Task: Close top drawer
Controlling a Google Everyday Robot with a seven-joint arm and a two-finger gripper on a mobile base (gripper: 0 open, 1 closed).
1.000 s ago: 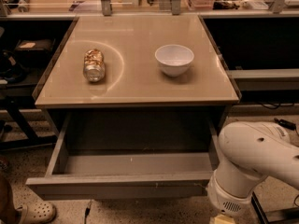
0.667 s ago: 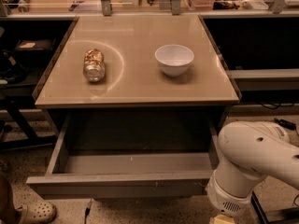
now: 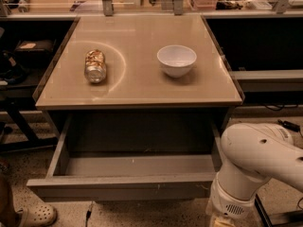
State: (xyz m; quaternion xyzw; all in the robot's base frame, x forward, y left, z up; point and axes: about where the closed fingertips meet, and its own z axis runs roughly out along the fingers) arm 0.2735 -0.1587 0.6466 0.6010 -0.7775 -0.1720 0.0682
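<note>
Beige and glossy, the tabletop [image 3: 142,86] fills the middle of our view, with cluttered shelving along its far edge. On it we see a can [image 3: 95,65] lying on its side to the left and a white bowl [image 3: 176,59] standing upright to the right, well apart from each other.

Under the tabletop, the top drawer [image 3: 123,189] stands pulled far out toward us. Its grey floor is exposed, and its flat front runs across the lower part of the view.

At lower right we see the robot's white arm [image 3: 255,164], bent over and just beside the drawer's right front corner (its bulk covers that end of the front, so we cannot tell whether it touches). The arm drops past the bottom edge, and the gripper lies out of view there, so we cannot tell its state.

A pale shoe [image 3: 38,215] sits on the speckled floor at lower left.
</note>
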